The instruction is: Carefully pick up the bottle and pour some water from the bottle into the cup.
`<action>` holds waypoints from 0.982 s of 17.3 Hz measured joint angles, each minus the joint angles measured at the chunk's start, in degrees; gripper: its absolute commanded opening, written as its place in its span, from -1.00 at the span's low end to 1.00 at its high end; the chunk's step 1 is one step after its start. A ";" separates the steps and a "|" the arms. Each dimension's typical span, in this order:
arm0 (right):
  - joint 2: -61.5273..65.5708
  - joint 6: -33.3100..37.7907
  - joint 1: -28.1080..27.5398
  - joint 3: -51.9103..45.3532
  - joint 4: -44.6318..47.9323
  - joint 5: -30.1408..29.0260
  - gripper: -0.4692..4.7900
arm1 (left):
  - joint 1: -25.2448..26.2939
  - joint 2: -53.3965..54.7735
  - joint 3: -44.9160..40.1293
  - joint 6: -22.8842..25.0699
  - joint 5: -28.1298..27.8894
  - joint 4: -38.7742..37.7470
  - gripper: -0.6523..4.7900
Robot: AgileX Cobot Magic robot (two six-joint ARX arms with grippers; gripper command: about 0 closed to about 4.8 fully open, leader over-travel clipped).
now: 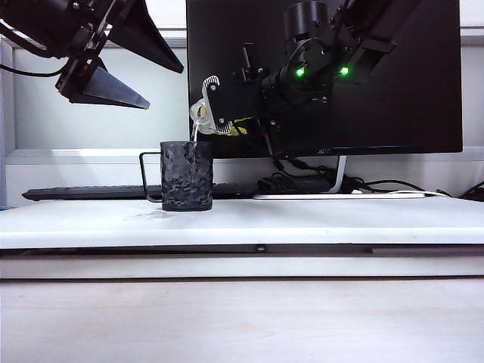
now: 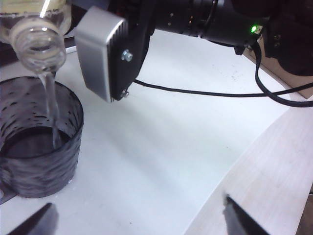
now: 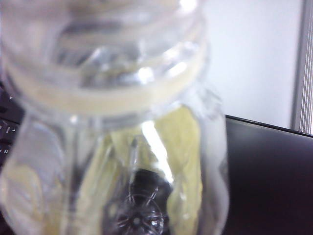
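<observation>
The clear bottle (image 1: 201, 115) with the yellow label lies tipped on its side above the black textured cup (image 1: 186, 175), and my right gripper (image 1: 219, 106) is shut on it. A thin stream of water (image 2: 50, 105) runs from the bottle's open mouth (image 2: 39, 45) into the cup (image 2: 41, 147), which holds some water. In the right wrist view the bottle (image 3: 117, 122) fills the picture and hides the fingers. My left gripper (image 1: 162, 87) hangs high to the left of the cup, open and holding nothing (image 2: 139, 220).
The cup stands on a white tabletop (image 1: 318, 219) with a pale wooden surface (image 1: 242, 318) in front. Behind it are a dark monitor (image 1: 378, 91), a black keyboard (image 1: 83, 193) and cables (image 1: 302, 181). A cable (image 2: 205, 93) trails from the right arm.
</observation>
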 measured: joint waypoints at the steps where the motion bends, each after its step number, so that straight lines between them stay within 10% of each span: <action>1: 0.00 0.00 0.00 -0.02 0.15 0.00 -0.26 | 0.00 0.00 0.00 0.00 0.00 0.00 1.00; 17: 0.00 0.00 0.00 1.51 -1.16 0.02 -0.26 | 0.00 0.02 0.00 0.44 0.00 -0.15 1.00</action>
